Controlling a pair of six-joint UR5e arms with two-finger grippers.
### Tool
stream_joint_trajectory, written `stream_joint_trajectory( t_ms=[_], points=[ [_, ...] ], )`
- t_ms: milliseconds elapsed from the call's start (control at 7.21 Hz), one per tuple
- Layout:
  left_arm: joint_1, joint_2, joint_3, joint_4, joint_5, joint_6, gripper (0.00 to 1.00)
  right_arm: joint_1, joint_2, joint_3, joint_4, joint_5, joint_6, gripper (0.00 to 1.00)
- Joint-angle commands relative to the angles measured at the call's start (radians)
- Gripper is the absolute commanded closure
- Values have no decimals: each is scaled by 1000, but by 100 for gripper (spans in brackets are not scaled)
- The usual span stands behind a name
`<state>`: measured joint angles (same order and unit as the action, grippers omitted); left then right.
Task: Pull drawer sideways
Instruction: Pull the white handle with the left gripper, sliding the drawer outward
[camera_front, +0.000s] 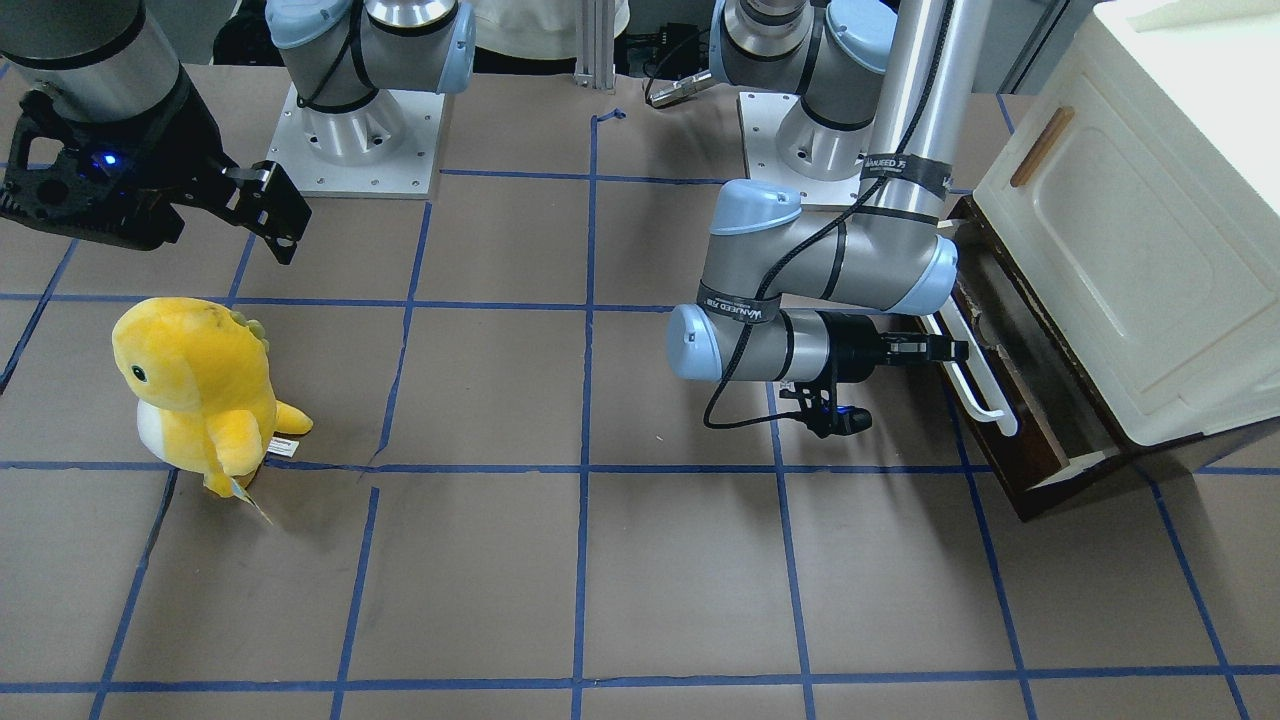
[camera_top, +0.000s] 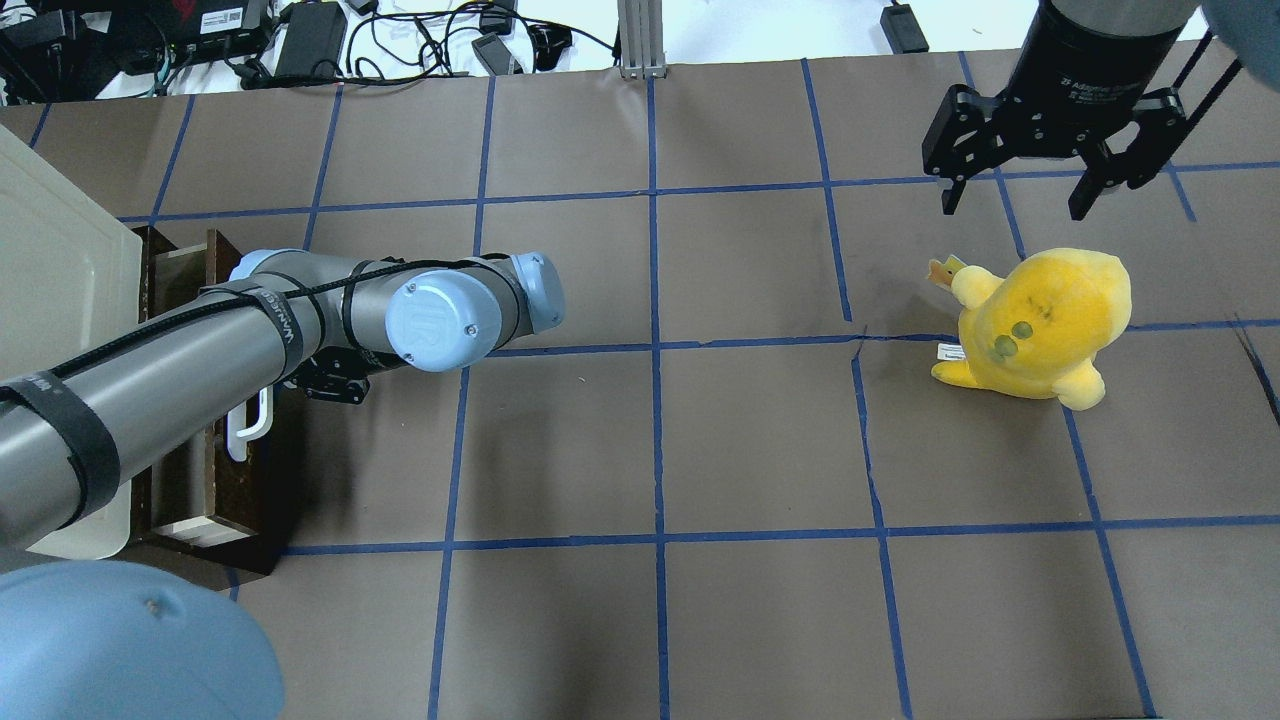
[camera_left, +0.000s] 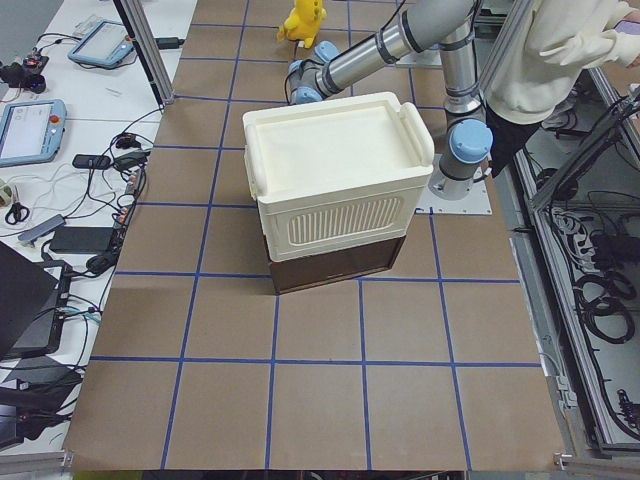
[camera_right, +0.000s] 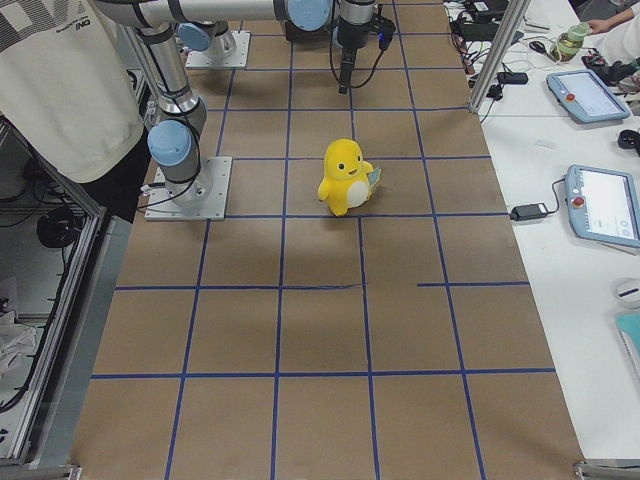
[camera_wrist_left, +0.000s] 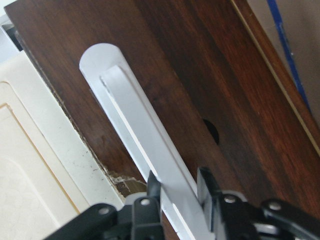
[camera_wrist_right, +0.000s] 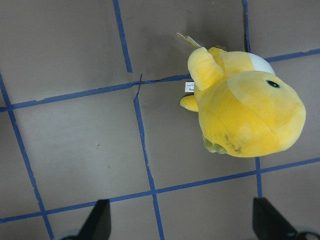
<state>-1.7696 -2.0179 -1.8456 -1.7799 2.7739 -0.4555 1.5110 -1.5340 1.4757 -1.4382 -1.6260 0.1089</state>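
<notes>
Left gripper (camera_wrist_left: 177, 187) clamps the handle (camera_wrist_left: 132, 115), running 11 to 5 o'clock in my wrist view; the drawer (camera_top: 240, 500) sits part-open at 9 o'clock under the cabinet (camera_top: 60, 270). Right gripper (camera_top: 1012, 205) hangs wide open near the toy (camera_top: 1040, 320) at 2 o'clock.

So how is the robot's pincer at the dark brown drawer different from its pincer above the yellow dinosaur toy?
The left black pincer is closed on the long white bar handle of the dark brown wooden drawer; the right black pincer is wide open and holds nothing. The left one points sideways; the right one points down at the table near the yellow plush dinosaur. Both are black with two fingers.
</notes>
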Motion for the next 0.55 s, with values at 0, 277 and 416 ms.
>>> stream_joint_trajectory(
  t_ms=[0, 277, 416],
  points=[
    [-22, 1, 0, 0, 0, 3, 77, 0, 0, 0, -1, 0, 0, 0],
    [-28, 1, 2, 2, 1, 3, 77, 0, 0, 0, -1, 0, 0, 0],
    [-28, -1, 2, 4, 3, 5, 77, 0, 0, 0, -1, 0, 0, 0]
  ],
)
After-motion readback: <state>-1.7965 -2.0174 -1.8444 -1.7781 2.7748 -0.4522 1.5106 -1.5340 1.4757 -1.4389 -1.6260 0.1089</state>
